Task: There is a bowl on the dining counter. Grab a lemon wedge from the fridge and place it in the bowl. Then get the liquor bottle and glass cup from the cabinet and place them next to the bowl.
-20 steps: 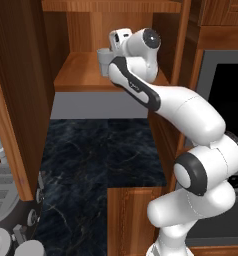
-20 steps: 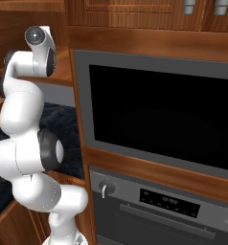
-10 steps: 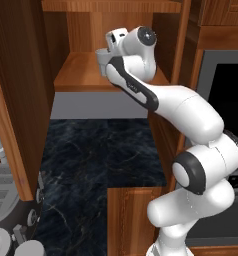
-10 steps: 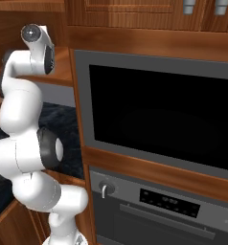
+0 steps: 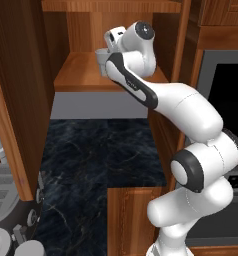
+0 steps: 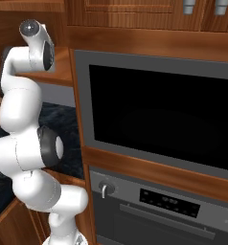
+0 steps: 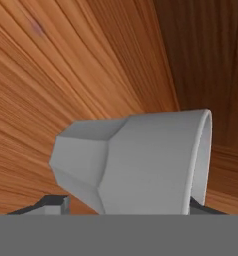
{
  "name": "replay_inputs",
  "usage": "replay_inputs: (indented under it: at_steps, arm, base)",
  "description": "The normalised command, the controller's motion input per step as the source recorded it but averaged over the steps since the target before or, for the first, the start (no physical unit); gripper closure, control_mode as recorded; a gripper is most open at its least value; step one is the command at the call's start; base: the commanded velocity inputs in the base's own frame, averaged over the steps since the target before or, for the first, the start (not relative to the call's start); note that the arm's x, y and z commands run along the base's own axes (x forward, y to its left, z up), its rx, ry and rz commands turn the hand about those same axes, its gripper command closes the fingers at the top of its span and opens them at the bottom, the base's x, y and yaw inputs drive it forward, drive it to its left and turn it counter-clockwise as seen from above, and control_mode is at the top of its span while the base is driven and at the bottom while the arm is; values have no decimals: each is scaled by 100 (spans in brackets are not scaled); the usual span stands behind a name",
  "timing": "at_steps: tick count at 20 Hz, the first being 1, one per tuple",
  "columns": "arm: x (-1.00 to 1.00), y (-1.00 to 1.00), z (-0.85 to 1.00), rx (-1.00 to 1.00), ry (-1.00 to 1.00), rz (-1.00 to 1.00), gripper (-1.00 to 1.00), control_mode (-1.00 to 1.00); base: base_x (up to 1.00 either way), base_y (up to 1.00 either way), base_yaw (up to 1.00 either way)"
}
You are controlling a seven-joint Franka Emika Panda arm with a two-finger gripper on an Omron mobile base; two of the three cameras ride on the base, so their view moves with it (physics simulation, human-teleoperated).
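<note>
The glass cup (image 7: 141,160), a pale grey tapered tumbler, sits large in the middle of the hand view between the two dark fingertips (image 7: 53,202). My gripper (image 7: 128,206) is open around it, one finger on each side. In the left base view the glass cup (image 5: 101,56) stands on the shelf (image 5: 76,75) of the brown wooden cabinet, at the end of my gripper (image 5: 109,50). The arm (image 6: 27,57) reaches up and left into the cabinet. The bowl, lemon wedge, fridge and liquor bottle are out of view.
An open cabinet door (image 5: 13,100) stands at the left. A black marble-look counter (image 5: 101,155) lies under the shelf. To the right are a dark built-in microwave (image 6: 159,115) and an oven panel with a knob (image 6: 104,189). A stove corner (image 5: 6,240) is at lower left.
The hand and the upper arm have risen slightly and shifted a little left in the right base view. The cup stays at the gripper.
</note>
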Motion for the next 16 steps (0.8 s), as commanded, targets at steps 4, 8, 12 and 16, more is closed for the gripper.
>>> replay_inputs:
  at_steps: [4,8,12,16]
  arm:
    - [2,0,-19,-1,0,0,100,-100]
    - [2,-10,-10,3,-1,1,100,-100]
    - [-13,-18,-10,7,-10,0,100,-100]
    - [-53,-2,-18,6,-22,0,100,-100]
  base:
    - [0,0,0]
    - [0,0,0]
    - [0,0,0]
    - [0,0,0]
